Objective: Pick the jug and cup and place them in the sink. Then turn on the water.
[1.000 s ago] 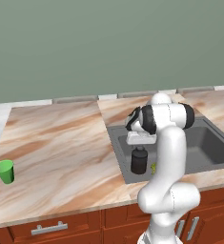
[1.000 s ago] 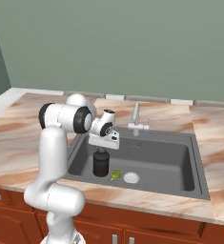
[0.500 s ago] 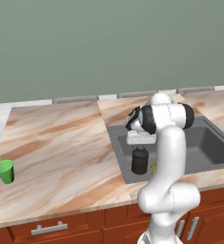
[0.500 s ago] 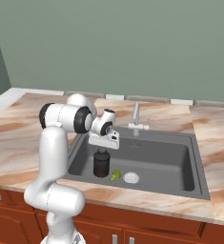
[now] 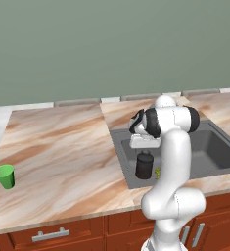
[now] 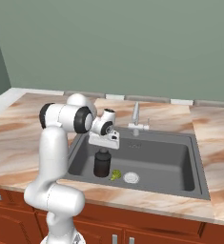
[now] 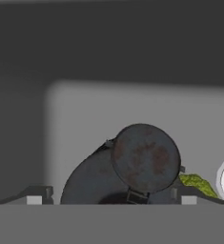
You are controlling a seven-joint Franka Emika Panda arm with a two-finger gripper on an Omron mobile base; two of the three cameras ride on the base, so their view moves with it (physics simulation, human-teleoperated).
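Inside the sink (image 6: 180, 164), at its left end, the jug (image 6: 102, 163) stands tilted on the basin floor, just beside the small yellow-green lump (image 6: 116, 175) and near the white drain (image 6: 131, 177). I read the hand (image 6: 104, 141) as spread wide directly above the jug cap, its tips standing clear on either side in the hand view, so I judge the jug released. Compared with the earlier frames, the jaws have widened; the jug has tipped a little, and the arm sits about where it was. On the counter (image 5: 62, 147), the cup (image 5: 5, 176) remains well apart at the far left, not yet collected.
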